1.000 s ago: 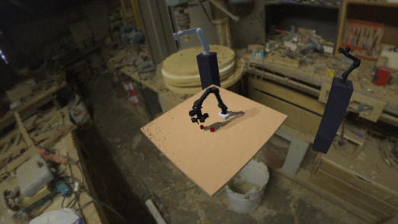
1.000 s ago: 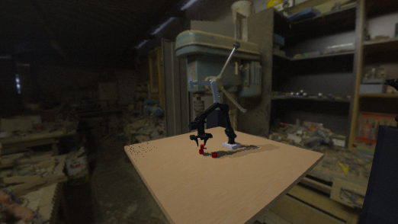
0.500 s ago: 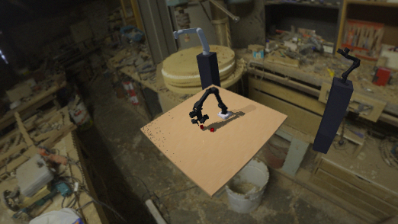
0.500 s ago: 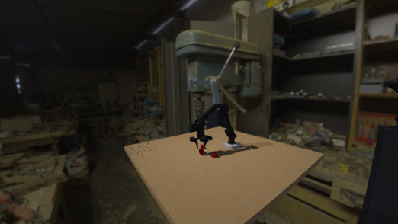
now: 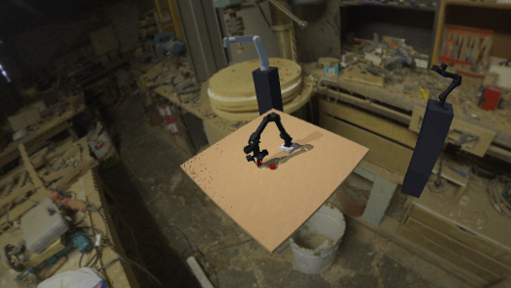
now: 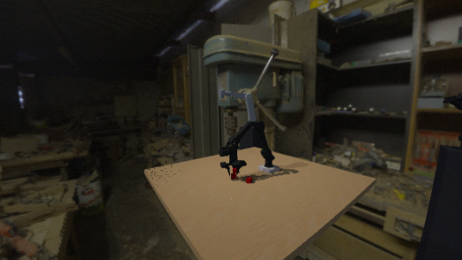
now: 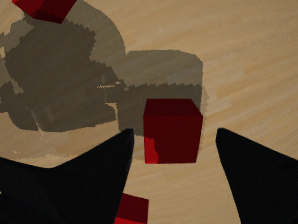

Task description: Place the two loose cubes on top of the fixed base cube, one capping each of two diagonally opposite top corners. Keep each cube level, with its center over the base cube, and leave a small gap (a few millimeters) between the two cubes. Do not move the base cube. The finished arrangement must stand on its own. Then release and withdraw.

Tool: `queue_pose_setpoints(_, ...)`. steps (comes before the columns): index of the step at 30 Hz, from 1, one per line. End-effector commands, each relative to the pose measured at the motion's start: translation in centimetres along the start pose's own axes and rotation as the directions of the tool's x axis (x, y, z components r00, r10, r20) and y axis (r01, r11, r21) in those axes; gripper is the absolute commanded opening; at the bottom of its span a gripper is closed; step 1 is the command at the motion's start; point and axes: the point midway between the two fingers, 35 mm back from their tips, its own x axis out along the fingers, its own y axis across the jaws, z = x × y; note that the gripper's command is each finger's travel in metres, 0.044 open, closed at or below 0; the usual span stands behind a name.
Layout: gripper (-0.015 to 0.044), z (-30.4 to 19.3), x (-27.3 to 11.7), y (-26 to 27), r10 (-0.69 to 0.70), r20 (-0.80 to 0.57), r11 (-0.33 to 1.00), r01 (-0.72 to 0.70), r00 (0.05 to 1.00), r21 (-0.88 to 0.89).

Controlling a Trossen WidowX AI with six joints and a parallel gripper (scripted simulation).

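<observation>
Three like red cubes are on the table; which is the fixed base cube cannot be told by look. One cube (image 5: 258,164) (image 6: 234,176) (image 7: 172,139) shows between my fingertips in the wrist view, with space on both sides. My gripper (image 5: 258,160) (image 6: 234,172) (image 7: 176,135) points down over it and is open. The exact height of the tips is hard to tell. A second cube (image 6: 235,170) (image 7: 136,209) is close behind the first, partly covered by the left finger in the wrist view. The third cube (image 5: 272,167) (image 6: 249,179) (image 7: 49,10) sits apart, at the wrist view's upper left.
The arm's white base (image 5: 288,147) (image 6: 269,169) stands on the wooden table top (image 5: 274,211) (image 6: 265,212) behind the cubes. The arm's shadow falls over the table near the third cube. Two other arms stand on dark pillars (image 5: 268,90) (image 5: 427,147) beyond the table.
</observation>
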Motion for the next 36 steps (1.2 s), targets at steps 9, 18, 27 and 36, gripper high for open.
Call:
queue_pose_setpoints(9, 0.0105, 0.0, 0.9, 0.3, 0.015, 0.001, 1.0, -0.015, 1.0, 0.006)
queue_pose_setpoints(18, 0.0105, 0.1, -0.8, 0.0, 0.014, 0.001, 1.0, -0.014, 1.0, 0.006)
queue_pose_setpoints(27, 0.0105, 0.1, -3.6, -0.4, 0.014, 0.001, 1.0, -0.014, 1.0, 0.006)
queue_pose_setpoints(36, 0.0105, 0.1, -6.4, -0.4, 0.014, 0.001, 1.0, -0.014, 1.0, 0.006)
